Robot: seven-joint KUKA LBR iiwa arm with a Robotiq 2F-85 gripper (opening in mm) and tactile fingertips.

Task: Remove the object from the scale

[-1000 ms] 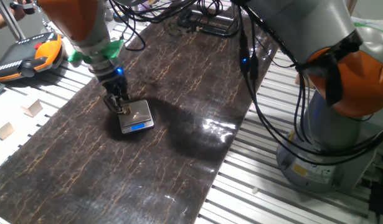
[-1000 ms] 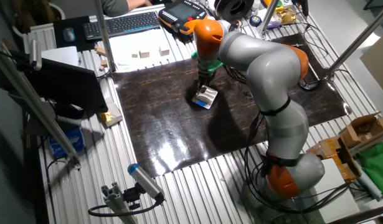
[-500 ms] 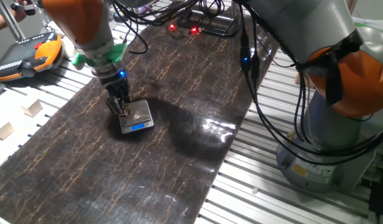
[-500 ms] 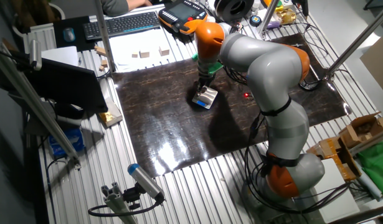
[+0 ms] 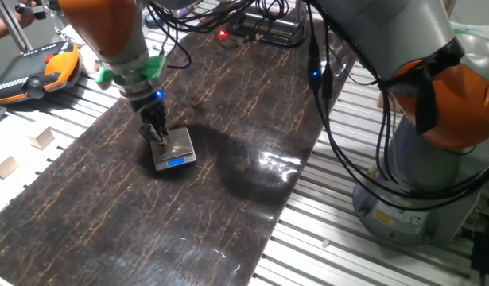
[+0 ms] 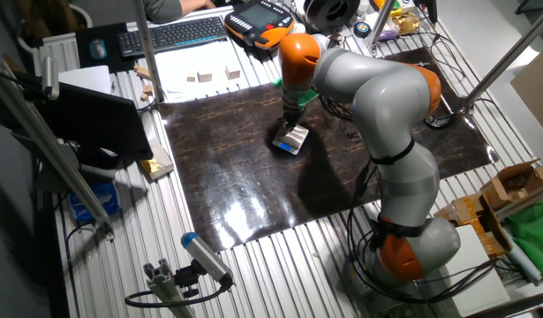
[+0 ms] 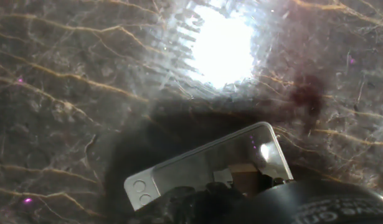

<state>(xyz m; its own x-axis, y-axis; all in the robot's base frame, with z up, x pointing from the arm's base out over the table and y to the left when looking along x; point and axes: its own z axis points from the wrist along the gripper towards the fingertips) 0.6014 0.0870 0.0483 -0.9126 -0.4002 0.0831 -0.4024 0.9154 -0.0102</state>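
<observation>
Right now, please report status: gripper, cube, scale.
Gripper down at scale, jaw state unclear. Cube on platform, between the fingertips. Nothing else on scale.

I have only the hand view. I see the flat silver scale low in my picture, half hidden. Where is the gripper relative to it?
Observer: In one fixed view the gripper is low over the flat silver-grey scale, at the edge opposite its blue-lit display strip.
Operator: Is something near the scale that I could hit?
Observer: The nearest thing is a pale tan wooden block, off the dark marbled mat, on the slatted metal table.
</observation>
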